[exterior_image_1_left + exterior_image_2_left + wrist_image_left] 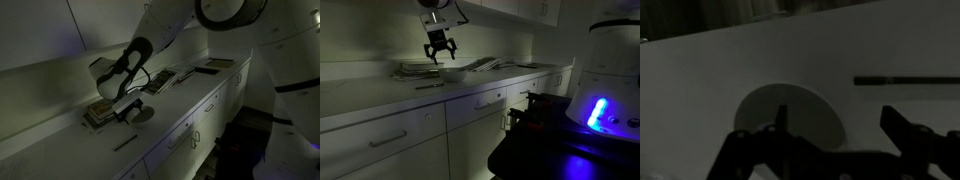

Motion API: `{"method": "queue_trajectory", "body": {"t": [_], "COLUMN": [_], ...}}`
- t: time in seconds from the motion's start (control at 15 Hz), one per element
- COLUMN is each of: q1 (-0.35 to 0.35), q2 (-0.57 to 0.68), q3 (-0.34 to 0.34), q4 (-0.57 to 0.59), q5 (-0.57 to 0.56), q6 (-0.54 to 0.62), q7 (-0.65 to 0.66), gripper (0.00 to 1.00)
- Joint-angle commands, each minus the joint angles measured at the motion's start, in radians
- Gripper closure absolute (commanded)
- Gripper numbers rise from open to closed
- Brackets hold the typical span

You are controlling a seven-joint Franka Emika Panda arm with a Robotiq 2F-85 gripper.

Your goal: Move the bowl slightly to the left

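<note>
Hovering spread hand (pixel 440 56) over bowl (pixel 453 72), stack beside

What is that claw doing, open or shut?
Open. In the wrist view the claw has its two fingers spread wide apart, gripping nothing, above the bowl.

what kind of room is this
Probably a kitchenette or lab workroom, dimly lit: a long countertop over base cabinets with drawers, wall cabinets above, and a bowl below the gripper.

Stack (pixel 97 115) just beside bowl (pixel 143 115)
</note>
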Motion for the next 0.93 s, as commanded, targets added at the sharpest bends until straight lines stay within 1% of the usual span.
{"method": "queue_trajectory", "body": {"t": [0.0,0.2,0.27,0.33,0.53,0.6,0.67,0.73,0.87], "q1": [0.023,0.022,0.022,0.023,0.029,0.031,0.033,0.034,0.036], "q2": [0.085,0.154,0.177,0.196,0.243,0.253,0.26,0.265,0.269], "q3": [-0.039,-0.05,-0.051,-0.051,-0.054,-0.057,-0.058,-0.061,-0.066], "q4": [0.107,0.17,0.19,0.209,0.252,0.261,0.266,0.27,0.272], "q5": [0.02,0.038,0.038,0.038,0.039,0.037,0.036,0.036,0.032], "q6": [-0.073,-0.09,-0.089,-0.089,-0.096,-0.099,-0.099,-0.1,-0.094], "q7": [-0.056,-0.081,-0.092,-0.104,-0.12,-0.119,-0.121,-0.122,-0.129], "gripper": [0.0,0.0,0.01,0.18,0.4,0.5,0.56,0.65,0.78]}}
